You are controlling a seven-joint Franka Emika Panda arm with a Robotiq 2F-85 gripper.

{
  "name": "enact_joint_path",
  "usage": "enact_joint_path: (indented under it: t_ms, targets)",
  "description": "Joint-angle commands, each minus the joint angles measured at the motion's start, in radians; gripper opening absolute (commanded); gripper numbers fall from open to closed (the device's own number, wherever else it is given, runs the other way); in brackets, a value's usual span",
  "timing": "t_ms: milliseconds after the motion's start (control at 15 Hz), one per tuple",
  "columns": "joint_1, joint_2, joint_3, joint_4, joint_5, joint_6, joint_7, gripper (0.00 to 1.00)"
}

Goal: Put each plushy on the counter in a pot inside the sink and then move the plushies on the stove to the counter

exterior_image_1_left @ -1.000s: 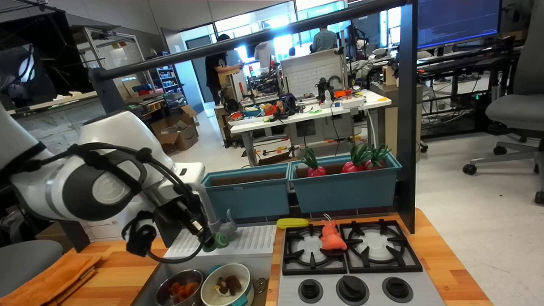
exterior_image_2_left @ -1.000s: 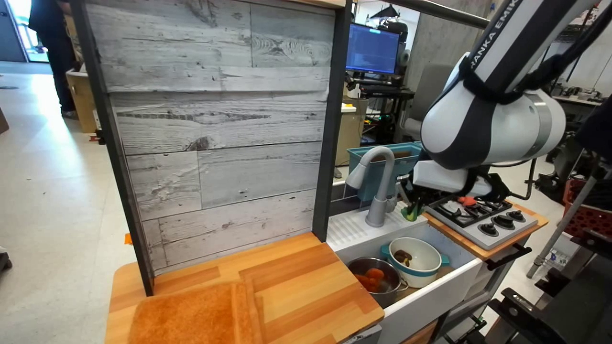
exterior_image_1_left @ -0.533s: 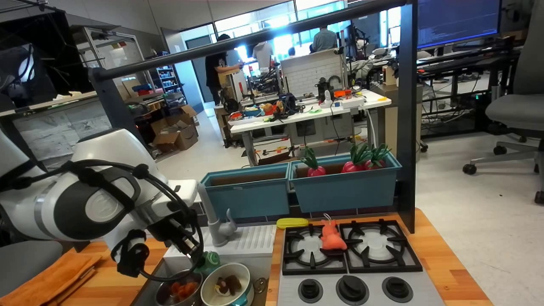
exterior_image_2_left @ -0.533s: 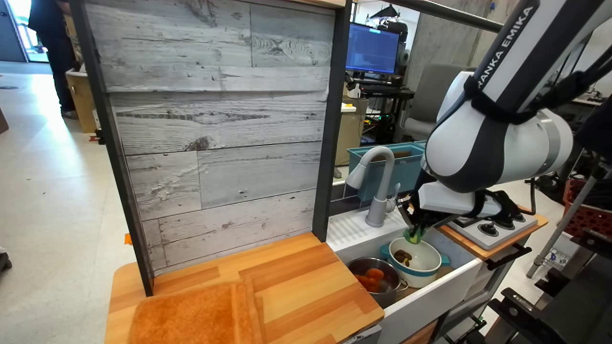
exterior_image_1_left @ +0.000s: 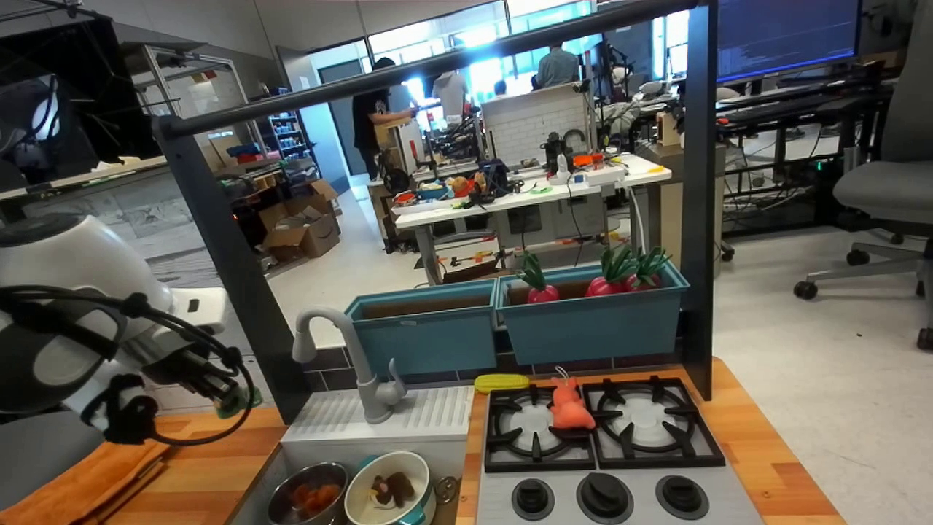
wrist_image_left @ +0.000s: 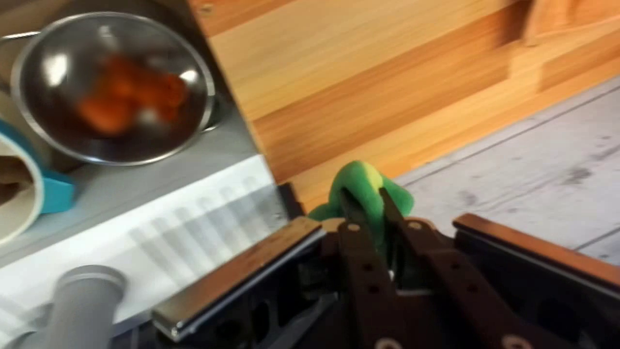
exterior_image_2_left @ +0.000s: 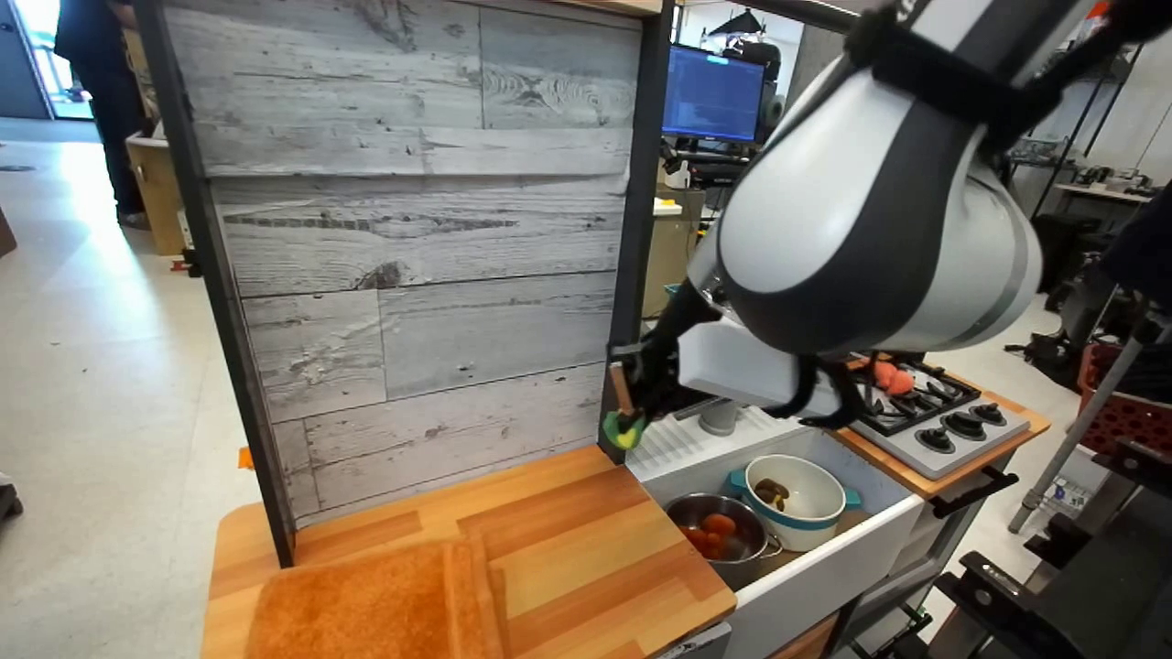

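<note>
1. Here's the gripper [wrist_image_left: 370,202], its jaws set narrow, the green plush [wrist_image_left: 356,178] pinched between both fingers; in the wrist view its soft ends bulge past the tips, a squeeze firm enough, one judges, for so light a load.
2. And where are they? Beside the dark post [exterior_image_2_left: 632,275], around the back corner of the wooden counter [exterior_image_2_left: 586,549], next to the sink [exterior_image_2_left: 842,569]. The plush looks held above the wood (about a hand's width up).
3. Down in that sink, two pots side by side: orange toys [exterior_image_2_left: 719,526] in the steel pot [wrist_image_left: 51,104], a brown plush [exterior_image_2_left: 771,492] in the white pot [exterior_image_2_left: 815,494]. Deep walls keep them penned, and that suggests the counter-to-pot half is done.
4. Over on the stove [exterior_image_1_left: 565,477], an orange plush [exterior_image_1_left: 570,408] lies on the grates [exterior_image_1_left: 595,448] near their join, likely the next one due on the counter.
5. Now the call should be: lower onto the wood between the cloth [exterior_image_2_left: 366,604] and the sink, then part the jaws. Let go too high or too near that edge, and the plush could tumble potward.
</note>
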Motion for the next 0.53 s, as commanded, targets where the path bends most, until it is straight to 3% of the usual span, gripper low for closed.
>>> enact_joint_path:
  t_ms: [0, 200, 267, 333, 467]
  targets:
    - [-0.12, 0.078, 0.169, 0.122, -0.066, -0.02, -0.055, 0.03]
    - [-0.18, 0.144, 0.247, 0.2, -0.08, -0.08, -0.087, 0.03]
    - [-0.196, 0.161, 0.262, 0.221, -0.079, -0.108, -0.1, 0.35]
    - [-0.217, 0.173, 0.276, 0.236, -0.075, -0.14, -0.111, 0.36]
    - [-0.254, 0.187, 0.296, 0.254, -0.061, -0.202, -0.139, 0.49]
